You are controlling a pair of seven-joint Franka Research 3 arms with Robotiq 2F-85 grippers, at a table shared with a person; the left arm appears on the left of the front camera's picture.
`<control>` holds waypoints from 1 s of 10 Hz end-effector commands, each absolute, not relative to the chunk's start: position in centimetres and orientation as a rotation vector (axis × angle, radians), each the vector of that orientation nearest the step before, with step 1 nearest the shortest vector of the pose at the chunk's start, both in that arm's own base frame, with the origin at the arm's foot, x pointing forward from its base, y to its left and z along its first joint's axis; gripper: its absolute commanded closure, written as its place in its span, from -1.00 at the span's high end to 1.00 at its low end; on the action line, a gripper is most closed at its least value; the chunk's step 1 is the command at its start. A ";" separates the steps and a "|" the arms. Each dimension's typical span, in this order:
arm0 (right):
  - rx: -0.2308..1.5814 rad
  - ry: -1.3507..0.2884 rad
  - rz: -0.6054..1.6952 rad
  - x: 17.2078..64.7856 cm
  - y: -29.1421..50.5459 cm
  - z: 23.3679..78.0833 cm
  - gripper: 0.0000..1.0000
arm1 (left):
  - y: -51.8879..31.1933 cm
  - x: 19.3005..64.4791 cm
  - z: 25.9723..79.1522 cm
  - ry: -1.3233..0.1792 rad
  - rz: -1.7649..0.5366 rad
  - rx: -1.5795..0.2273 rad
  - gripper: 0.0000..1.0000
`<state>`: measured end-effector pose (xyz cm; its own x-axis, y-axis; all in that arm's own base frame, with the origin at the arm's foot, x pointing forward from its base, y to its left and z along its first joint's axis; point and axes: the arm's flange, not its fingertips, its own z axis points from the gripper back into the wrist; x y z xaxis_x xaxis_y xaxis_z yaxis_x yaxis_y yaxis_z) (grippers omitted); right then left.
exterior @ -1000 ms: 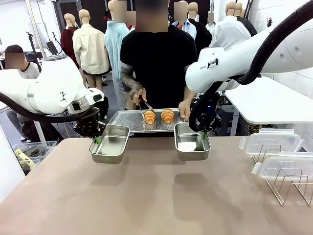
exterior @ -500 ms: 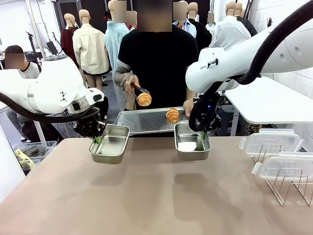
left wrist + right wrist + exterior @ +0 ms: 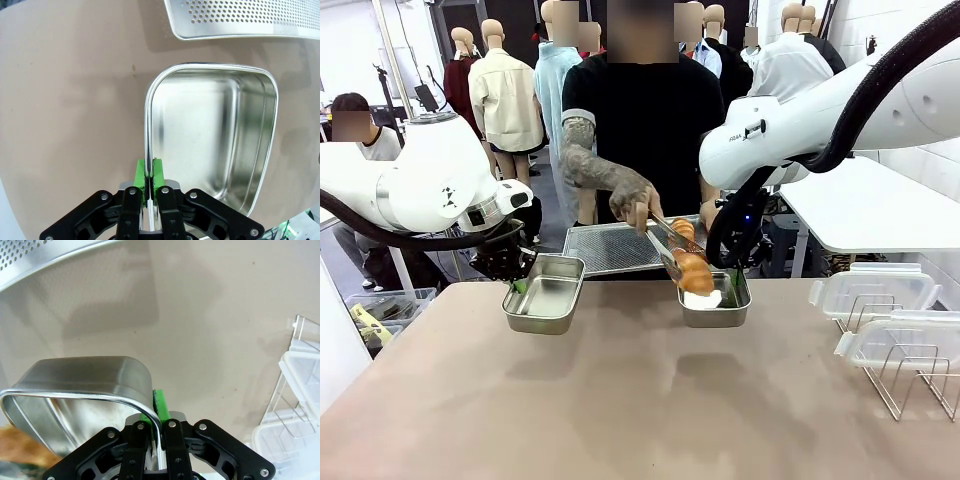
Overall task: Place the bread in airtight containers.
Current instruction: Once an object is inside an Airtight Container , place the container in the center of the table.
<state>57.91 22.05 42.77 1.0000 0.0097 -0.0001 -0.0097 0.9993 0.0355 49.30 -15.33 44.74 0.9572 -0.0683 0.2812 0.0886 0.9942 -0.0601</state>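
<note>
My left gripper (image 3: 520,285) is shut on the rim of the left steel tin (image 3: 545,293), holding it above the table. That tin (image 3: 210,140) is empty, with the green pads (image 3: 159,175) pinching its edge. My right gripper (image 3: 733,276) is shut on the rim of the right tin (image 3: 716,306); the right wrist view shows this grip (image 3: 159,415) on the tin (image 3: 80,385). A person's hand holds tongs (image 3: 665,245) with one croissant (image 3: 692,270) just over the right tin. The other croissant (image 3: 682,228) lies on the perforated tray (image 3: 600,248).
A white patch (image 3: 702,298) lies inside the right tin. Two clear clip lids (image 3: 875,290) rest on a wire rack (image 3: 910,385) at the right. The person stands at the far edge behind the tray. A brown blur (image 3: 20,442) shows beside the right tin.
The person lifted one croissant off the tray with tongs and carried it rightward and down to the right tin. Both arms and tins stayed still.
</note>
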 end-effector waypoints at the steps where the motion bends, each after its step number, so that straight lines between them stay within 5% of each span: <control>1: 0.033 -0.007 0.007 57.6 21.9 43.0 -1.00 | -15.2 49.5 45.2 -0.292 -0.088 -0.058 -1.00; 10: 0.033 -0.007 0.007 57.6 21.9 43.0 -1.00 | -15.2 49.5 45.2 -0.292 -0.088 -0.058 -1.00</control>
